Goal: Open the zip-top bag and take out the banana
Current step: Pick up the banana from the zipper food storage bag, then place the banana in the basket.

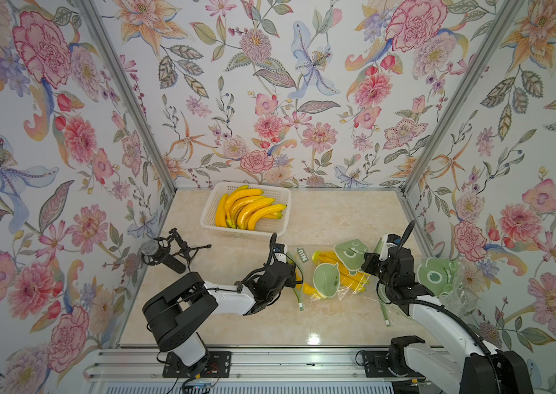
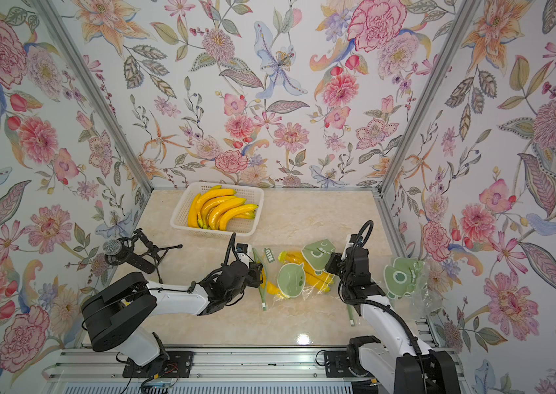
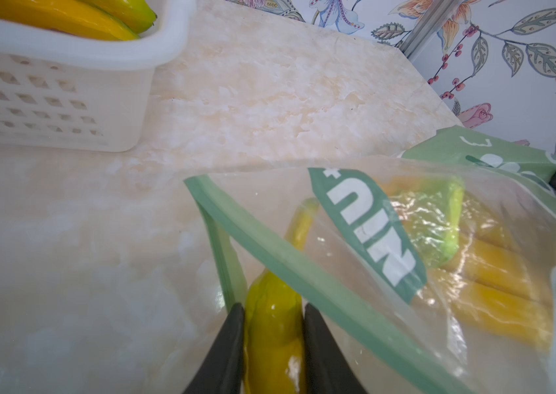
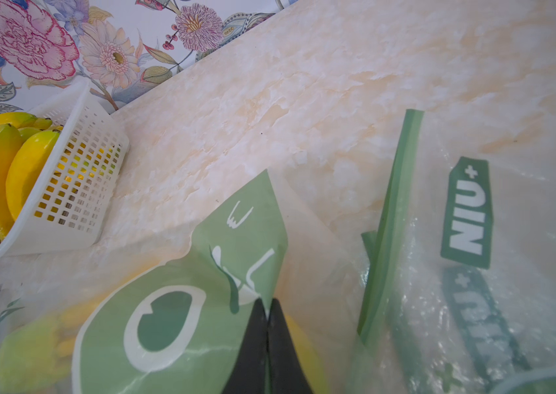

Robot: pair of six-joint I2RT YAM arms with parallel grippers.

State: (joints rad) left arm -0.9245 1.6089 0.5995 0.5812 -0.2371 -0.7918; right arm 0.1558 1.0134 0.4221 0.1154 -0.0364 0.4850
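The zip-top bag (image 1: 326, 283), banana (image 1: 308, 289) in it, lay between the microphone (image 1: 151, 250), left, and another bag (image 1: 437, 276), right; the basket (image 1: 209, 208) of bananas (image 1: 252, 211) stood behind.

Only one bit of readable text in here: NIU+

It's white lettering on a green tag (image 3: 367, 232) printed on the clear bag (image 3: 372, 327), easy to read in the left wrist view. Both top views catch the tag (image 1: 302, 254) (image 2: 271, 255) too, but tiny. The right wrist view has a NIU+ tag (image 4: 467, 211) nice and crisp, with a dimmer copy (image 4: 474, 324) just beside it, hazy through the plastic.
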